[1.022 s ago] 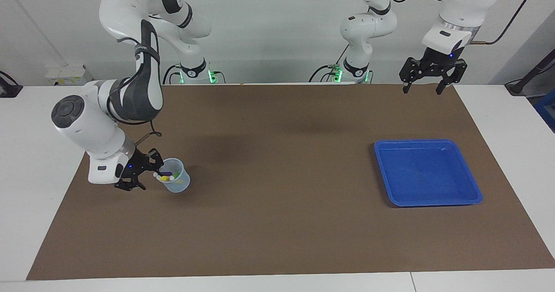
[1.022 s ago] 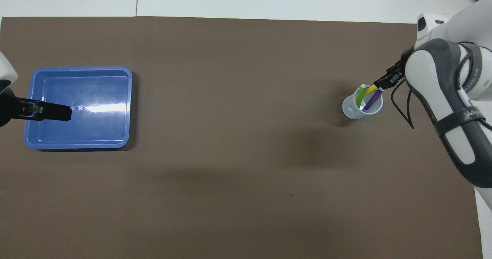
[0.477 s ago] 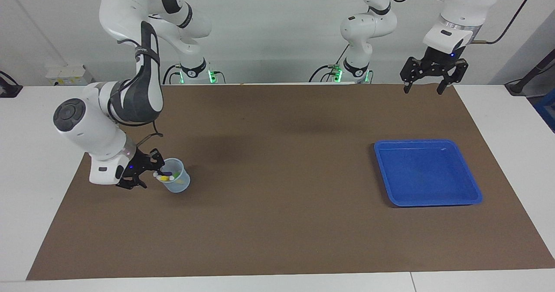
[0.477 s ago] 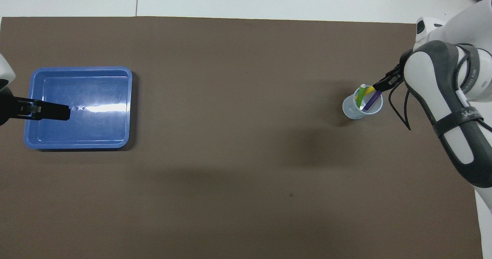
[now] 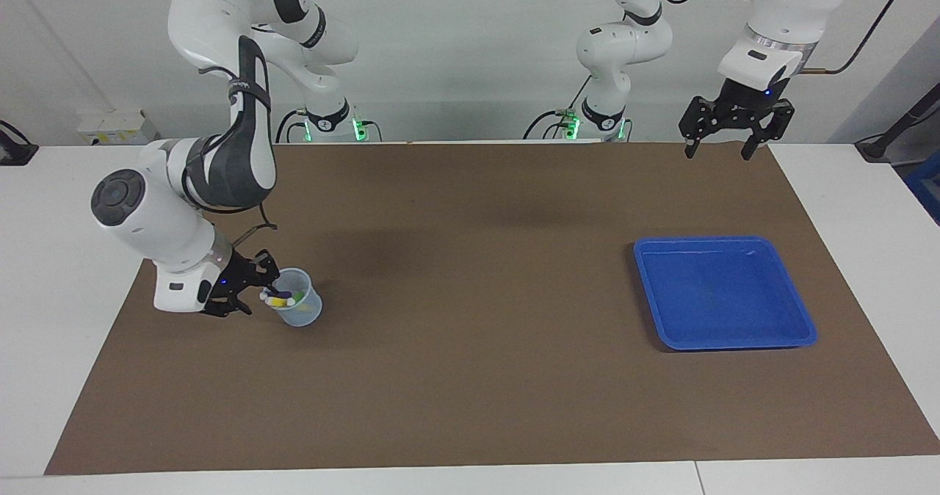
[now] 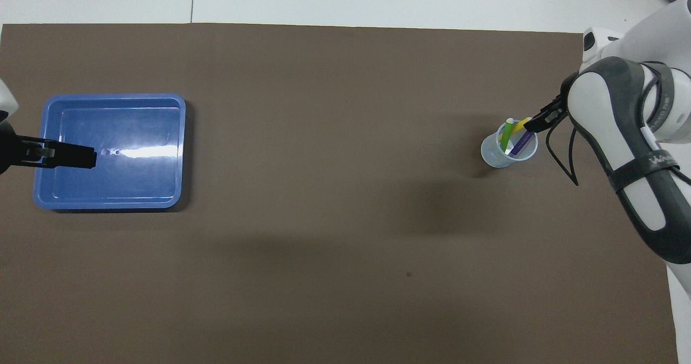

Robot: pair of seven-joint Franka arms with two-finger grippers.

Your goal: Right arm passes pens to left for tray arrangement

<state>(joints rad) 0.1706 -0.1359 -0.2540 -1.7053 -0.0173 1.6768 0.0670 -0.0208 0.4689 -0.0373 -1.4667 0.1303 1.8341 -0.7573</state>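
Facing view: the right gripper [image 5: 246, 294] is seen low beside the small cup [image 5: 299, 308], at the pens [image 5: 279, 300]; whether a pen is pinched cannot be told. The left gripper [image 5: 727, 139] is held high, jaws wide, waiting. The tray [image 5: 723, 293] lies bare toward the left arm's end.

Overhead view: the three pens [image 6: 513, 136] are seen standing in the cup [image 6: 499, 156]. A pen is probably being picked; a firm pinch and straight lift are called for next.

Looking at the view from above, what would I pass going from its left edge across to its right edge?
left end effector → blue tray → bare brown mat → clear cup holding the pens → right end effector → right arm
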